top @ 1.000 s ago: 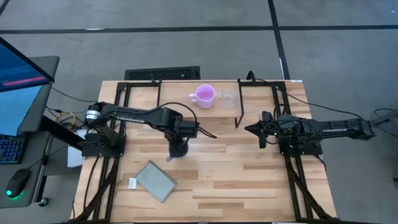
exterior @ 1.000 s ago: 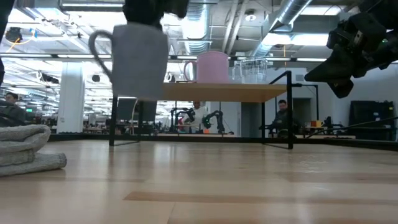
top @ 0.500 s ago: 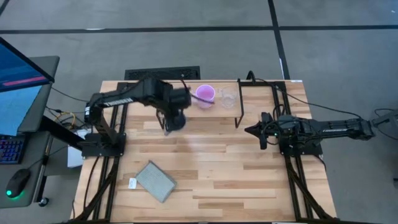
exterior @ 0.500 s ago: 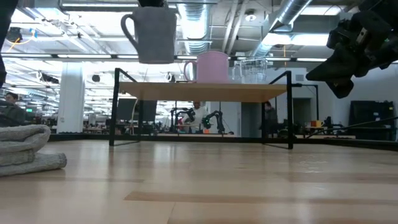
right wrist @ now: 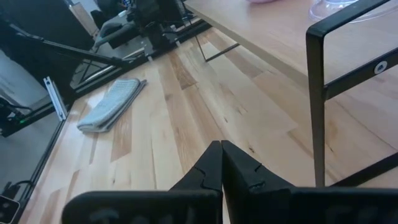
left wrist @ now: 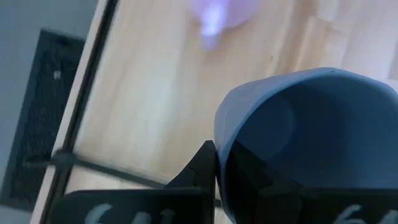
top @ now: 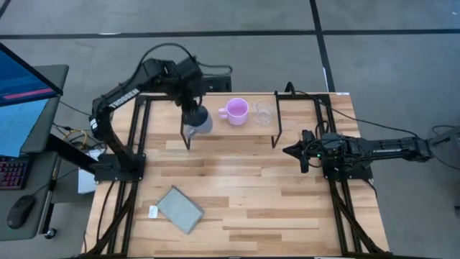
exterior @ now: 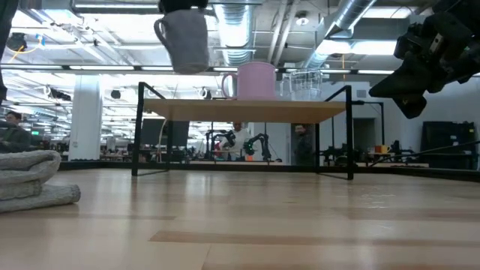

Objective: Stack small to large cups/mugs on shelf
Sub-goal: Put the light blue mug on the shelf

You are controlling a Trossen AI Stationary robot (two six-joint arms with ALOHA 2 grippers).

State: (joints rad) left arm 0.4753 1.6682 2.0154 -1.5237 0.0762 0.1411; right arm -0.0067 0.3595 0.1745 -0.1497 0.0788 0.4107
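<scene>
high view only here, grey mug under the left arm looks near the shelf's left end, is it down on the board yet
Observer: No. In the low view the grey-blue mug hangs clear above the shelf, held from the top by the left gripper.
Operator: which way is the handle
Observer: In the low view it sticks out away from the pink mug.
Operator: is the right gripper holding anything
Observer: No. Its wrist view shows the right gripper shut on nothing, over bare table.
</scene>
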